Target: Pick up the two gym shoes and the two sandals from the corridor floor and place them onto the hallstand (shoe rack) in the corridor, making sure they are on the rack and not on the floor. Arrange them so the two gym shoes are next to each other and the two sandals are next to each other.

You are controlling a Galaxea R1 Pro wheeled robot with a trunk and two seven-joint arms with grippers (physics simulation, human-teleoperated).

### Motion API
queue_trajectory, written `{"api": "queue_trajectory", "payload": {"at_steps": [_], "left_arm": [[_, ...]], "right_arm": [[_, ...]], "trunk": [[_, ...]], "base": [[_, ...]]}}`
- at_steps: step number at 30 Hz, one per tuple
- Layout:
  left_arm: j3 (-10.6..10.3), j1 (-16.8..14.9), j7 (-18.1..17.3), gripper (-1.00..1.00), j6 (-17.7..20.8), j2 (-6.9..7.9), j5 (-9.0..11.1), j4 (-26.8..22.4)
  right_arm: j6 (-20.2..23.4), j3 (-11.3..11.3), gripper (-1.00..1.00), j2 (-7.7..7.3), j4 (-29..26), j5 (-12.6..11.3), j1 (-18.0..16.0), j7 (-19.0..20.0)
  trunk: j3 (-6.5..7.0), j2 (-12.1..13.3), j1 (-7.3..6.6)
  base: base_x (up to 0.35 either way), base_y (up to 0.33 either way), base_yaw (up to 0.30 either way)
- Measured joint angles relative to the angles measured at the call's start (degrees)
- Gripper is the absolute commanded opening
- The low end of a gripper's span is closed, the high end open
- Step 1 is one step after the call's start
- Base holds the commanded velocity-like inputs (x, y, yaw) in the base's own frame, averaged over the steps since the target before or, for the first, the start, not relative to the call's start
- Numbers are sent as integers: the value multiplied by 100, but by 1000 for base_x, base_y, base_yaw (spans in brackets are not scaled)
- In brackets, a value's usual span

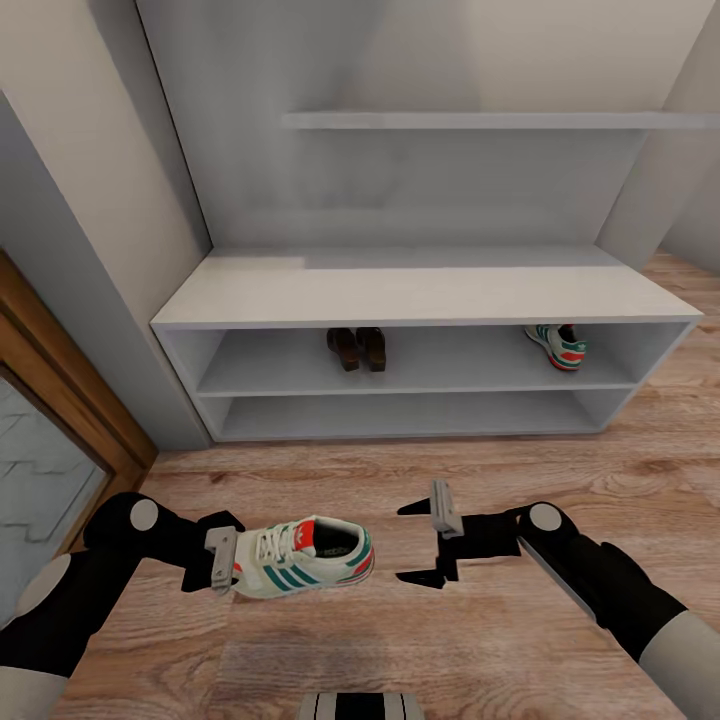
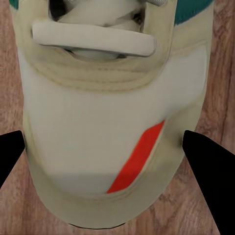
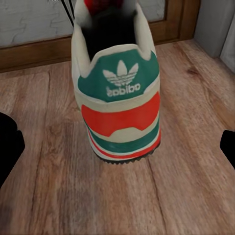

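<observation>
One gym shoe (image 1: 300,558) lies low over the corridor floor (image 1: 500,640) in front of me, toe toward my left gripper (image 1: 226,562). That gripper is shut on the shoe's toe (image 2: 112,127), with a dark fingertip (image 2: 205,166) pressed against each side. My right gripper (image 1: 420,545) stands open just behind the heel (image 3: 120,105), not touching it. The other gym shoe (image 1: 557,346) sits at the right end of the hallstand's (image 1: 420,295) upper shelf. The two sandals (image 1: 357,348) stand side by side near the middle of that same shelf.
A thin floating wall shelf (image 1: 480,120) hangs above the hallstand. A wooden door frame with a glass panel (image 1: 60,420) borders the left side. The hallstand's flat top and lower shelf (image 1: 400,415) hold nothing.
</observation>
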Motion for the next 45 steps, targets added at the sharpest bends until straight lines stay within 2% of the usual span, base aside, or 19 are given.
{"api": "queue_trajectory", "payload": {"at_steps": [17, 31, 45], "left_arm": [[-19, -5, 0, -100, -3, -13, -2, 2], [-29, -41, 0, -100, 1, -292, -38, -5], [-30, -115, 0, -100, 6, -359, -18, -8]], "right_arm": [[-27, -2, 100, 89, 37, -6, -2, 1], [-23, 9, 100, 281, 47, 7, -2, 0], [-19, 13, 100, 375, 48, 5, -2, 3]], "trunk": [[0, 0, 0], [0, 0, 0], [0, 0, 0]], "base": [[0, 0, 0], [0, 0, 0], [0, 0, 0]]}}
